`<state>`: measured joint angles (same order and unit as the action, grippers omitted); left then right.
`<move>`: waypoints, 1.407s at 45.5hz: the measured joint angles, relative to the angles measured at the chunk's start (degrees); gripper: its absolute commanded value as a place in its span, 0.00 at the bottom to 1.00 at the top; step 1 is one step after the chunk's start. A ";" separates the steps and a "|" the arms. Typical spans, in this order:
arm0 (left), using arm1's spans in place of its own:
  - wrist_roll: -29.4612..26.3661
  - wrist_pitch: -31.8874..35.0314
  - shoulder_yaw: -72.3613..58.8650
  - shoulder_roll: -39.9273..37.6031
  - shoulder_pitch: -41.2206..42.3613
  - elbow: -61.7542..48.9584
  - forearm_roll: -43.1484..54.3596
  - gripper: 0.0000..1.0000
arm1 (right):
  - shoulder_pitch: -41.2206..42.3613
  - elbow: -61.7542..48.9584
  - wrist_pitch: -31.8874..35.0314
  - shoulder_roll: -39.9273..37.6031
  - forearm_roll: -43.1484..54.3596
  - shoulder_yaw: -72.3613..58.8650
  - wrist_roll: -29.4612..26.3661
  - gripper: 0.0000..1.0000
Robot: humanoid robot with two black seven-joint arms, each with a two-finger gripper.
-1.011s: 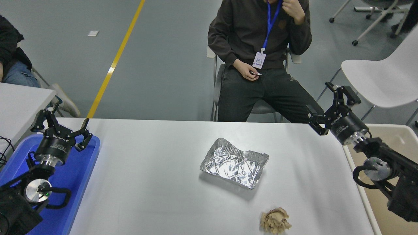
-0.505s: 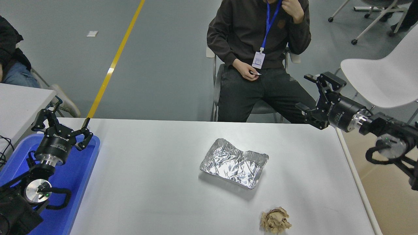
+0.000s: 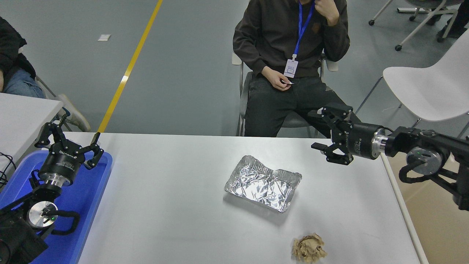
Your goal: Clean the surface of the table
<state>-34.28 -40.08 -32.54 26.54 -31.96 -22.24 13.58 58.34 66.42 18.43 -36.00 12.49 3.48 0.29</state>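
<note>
The table surface (image 3: 165, 205) is a wide matte white top filling the lower picture. On it lie a crumpled silver foil tray (image 3: 262, 183) near the middle and a ball of crumpled brown paper (image 3: 309, 248) near the front edge. My right gripper (image 3: 317, 129) hangs open over the table's far right part, pointing left, up and to the right of the foil tray and holding nothing. My left gripper (image 3: 69, 136) stands open and parked above the blue tray at the lower left.
A blue plastic tray (image 3: 88, 198) lies along the table's left edge. A person (image 3: 289, 55) sits on a chair at the far side. A white chair (image 3: 432, 88) stands at the right, a beige bin (image 3: 439, 220) below it, another tabletop corner (image 3: 22, 113) at left.
My right arm has swung left and down, from beside the table's right edge to over its far right part, its gripper turning to point left. The left arm, foil tray and paper ball have not moved.
</note>
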 measured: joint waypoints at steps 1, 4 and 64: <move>0.00 0.00 0.00 0.00 0.00 0.00 0.00 1.00 | 0.10 0.25 0.00 0.23 0.60 -0.38 -0.27 0.97; 0.00 0.00 0.00 0.00 0.00 0.00 -0.01 1.00 | 0.40 0.95 -0.17 1.18 2.87 -1.67 -1.70 0.97; 0.00 0.00 -0.05 0.01 -0.02 -0.01 -0.01 1.00 | -1.64 -13.10 -14.36 21.14 15.19 -4.76 -23.49 0.93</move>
<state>-34.27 -40.08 -32.59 26.55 -31.98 -22.24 13.57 56.70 53.32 4.06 -14.86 27.68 -1.28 -23.19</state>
